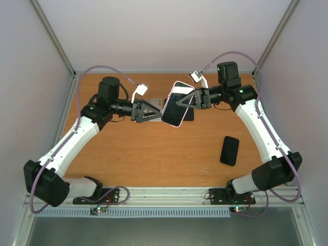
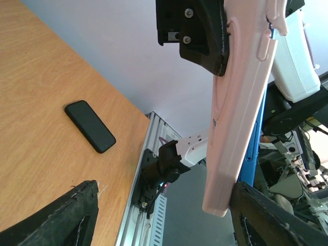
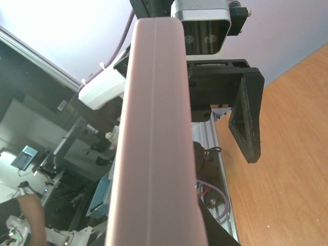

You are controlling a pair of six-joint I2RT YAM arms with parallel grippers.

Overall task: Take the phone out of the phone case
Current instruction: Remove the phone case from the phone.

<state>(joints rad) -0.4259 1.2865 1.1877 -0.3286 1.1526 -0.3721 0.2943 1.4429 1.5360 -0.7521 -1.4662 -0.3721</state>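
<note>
The right gripper (image 1: pixel 185 100) is clamped on the pink rubbery phone case (image 1: pixel 173 117), held aloft at upper centre with the black-faced phone (image 1: pixel 179 91) apparently inside it. The left gripper (image 1: pixel 157 110), jaws wide apart, flanks the case's left edge without gripping. The step is probably securing a second hold; next, close and peel. Both forearms reach inward, wrists level.

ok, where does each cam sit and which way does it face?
Top external: above, behind the bases, looking down on the orange-brown wooden table; both arms show.
Left wrist: faces the right arm's base; left claw at bottom.
Right wrist: sights along the pink-cased phone toward the left claw; own body barely shows.
Shared: that phone in all; flat black rectangular slab in top and left wrist.
</note>
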